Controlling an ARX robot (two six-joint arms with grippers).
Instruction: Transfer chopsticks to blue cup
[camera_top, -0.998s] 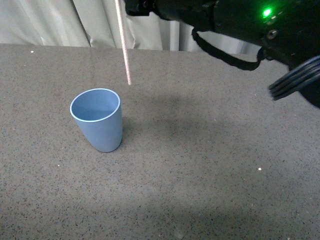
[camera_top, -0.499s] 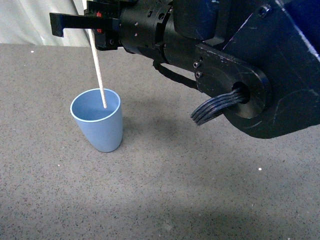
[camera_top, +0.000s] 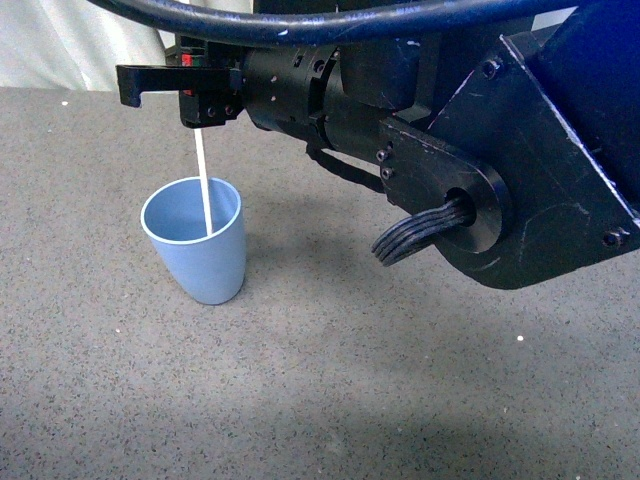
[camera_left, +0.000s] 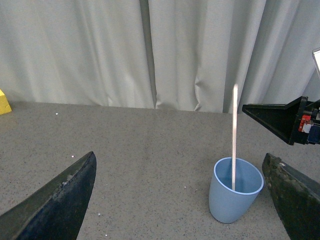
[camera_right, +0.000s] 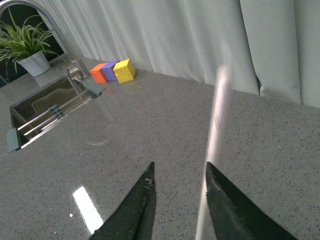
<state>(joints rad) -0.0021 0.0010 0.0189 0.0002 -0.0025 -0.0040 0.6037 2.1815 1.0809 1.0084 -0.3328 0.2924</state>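
The light-blue cup (camera_top: 195, 250) stands upright on the grey counter, left of centre. The pale chopstick (camera_top: 203, 180) stands nearly upright with its lower end inside the cup. My right gripper (camera_top: 130, 82) hovers just above the cup, open, with the stick passing beside one finger. In the right wrist view the stick (camera_right: 217, 120) is blurred, next to one finger of the open right gripper (camera_right: 179, 170). My left gripper (camera_left: 180, 210) is wide open and empty, over the counter, facing the cup (camera_left: 235, 195) and the stick (camera_left: 234, 135).
My right arm (camera_top: 480, 150) fills the upper right of the front view. White curtains (camera_left: 150, 50) hang behind the counter. A sink (camera_right: 50, 110), a potted plant (camera_right: 30, 45) and orange, purple and yellow blocks (camera_right: 125, 70) sit further along.
My right gripper came left and down over the cup with the stick. The stick's lower end went from above the counter into the cup. The arm now fills more of the view.
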